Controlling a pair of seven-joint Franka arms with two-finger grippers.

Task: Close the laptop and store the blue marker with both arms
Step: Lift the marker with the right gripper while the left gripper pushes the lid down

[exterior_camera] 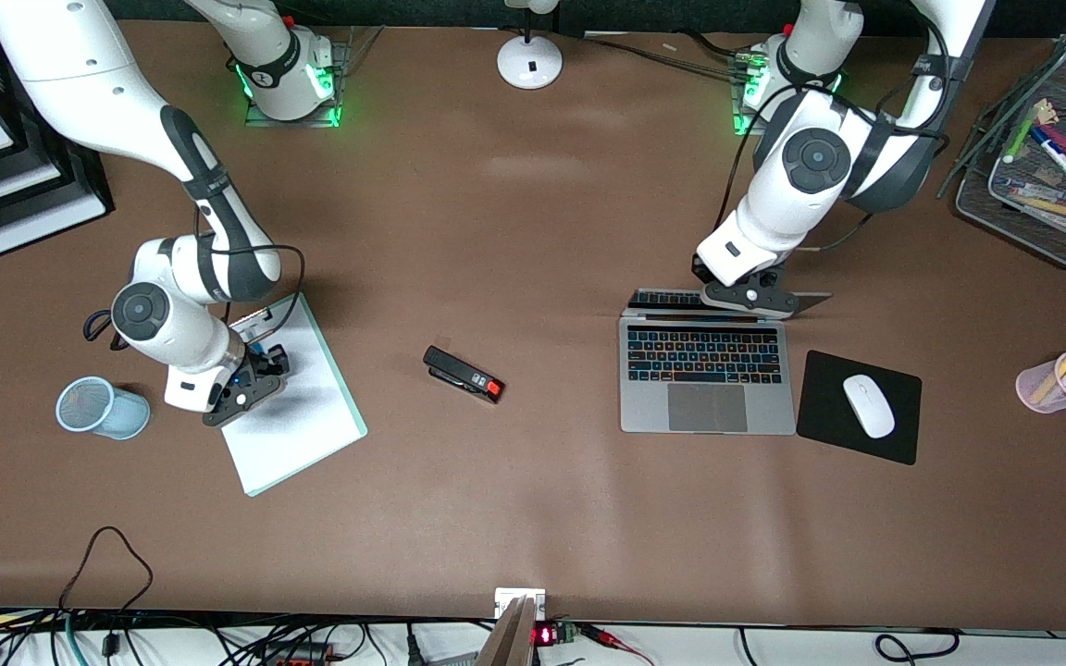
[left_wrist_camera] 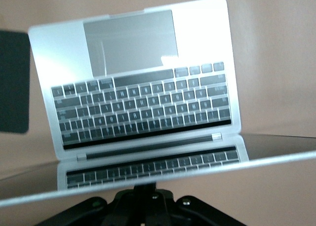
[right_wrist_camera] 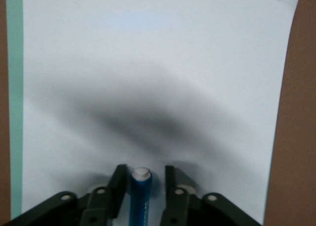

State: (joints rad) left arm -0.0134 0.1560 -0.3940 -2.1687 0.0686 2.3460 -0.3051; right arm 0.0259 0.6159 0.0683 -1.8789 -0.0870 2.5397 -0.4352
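The laptop [exterior_camera: 707,407] lies open toward the left arm's end of the table, and its lid stands up at the edge nearer the robots. My left gripper [exterior_camera: 753,298] is at the lid's top edge. In the left wrist view its fingers [left_wrist_camera: 145,190] show as one black stub against the lid, which mirrors the laptop's keyboard [left_wrist_camera: 143,105]. The blue marker [right_wrist_camera: 140,196] with its white tip lies on white paper. My right gripper [right_wrist_camera: 143,179] is down around it, with its fingers open on either side. In the front view the right gripper [exterior_camera: 254,377] hides most of the marker.
The paper [exterior_camera: 302,416] lies on a green pad. A light blue mesh cup [exterior_camera: 100,407] lies beside it. A black stapler [exterior_camera: 464,375] is mid-table. A white mouse [exterior_camera: 868,404] sits on a black pad [exterior_camera: 820,421]. A pink cup of markers [exterior_camera: 1063,381] and a mesh tray [exterior_camera: 1051,213] are at the left arm's end.
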